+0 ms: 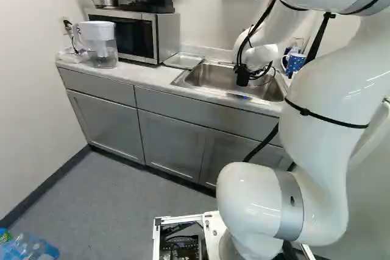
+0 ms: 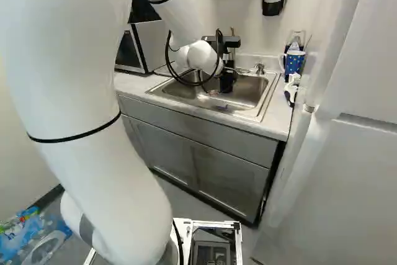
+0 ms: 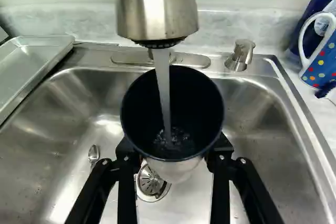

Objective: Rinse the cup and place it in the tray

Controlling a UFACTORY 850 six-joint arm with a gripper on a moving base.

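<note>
One cup [image 3: 194, 114] under running water [image 3: 163, 85], wrist view only

I see a pale mottled table [image 1: 140, 75] w/ sink [image 2: 267, 100] set in. On it, L to R in L base view: water pitcher [image 1: 102, 44], microwave [image 1: 166, 38], tray [image 3: 34, 64] just beside sink, blue dotted mug [image 2: 294, 63].

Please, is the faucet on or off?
On: a stream of water falls from the faucet into the cup.
</note>
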